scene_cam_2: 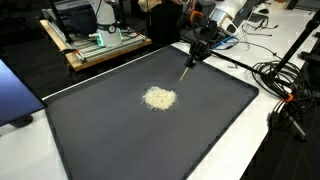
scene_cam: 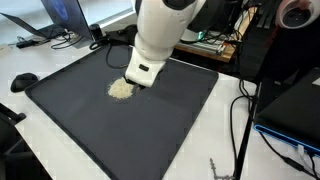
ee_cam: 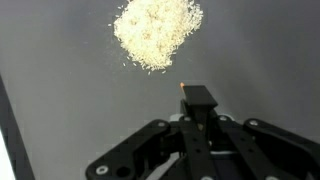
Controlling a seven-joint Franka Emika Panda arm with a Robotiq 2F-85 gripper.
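A small pile of pale tan grains [scene_cam_2: 159, 98] lies near the middle of a large black mat [scene_cam_2: 110, 135]. It also shows in an exterior view [scene_cam: 121, 89] and at the top of the wrist view [ee_cam: 157, 32]. My gripper [scene_cam_2: 200, 47] is shut on a thin light tan stick-like tool [ee_cam: 197, 97] with an orange tip. In an exterior view the tool [scene_cam_2: 191, 68] slants down toward the mat, its tip just beyond the pile's edge and close to it. In an exterior view the white arm hides most of the gripper [scene_cam: 143, 76], which hangs just beside the pile.
The mat [scene_cam: 180, 130] lies on a white table. A laptop [scene_cam: 58, 14] and a black mouse [scene_cam: 22, 81] stand at one side. A wooden board with electronics [scene_cam_2: 100, 45] is behind the mat. Black cables [scene_cam_2: 285, 95] trail over the table edge.
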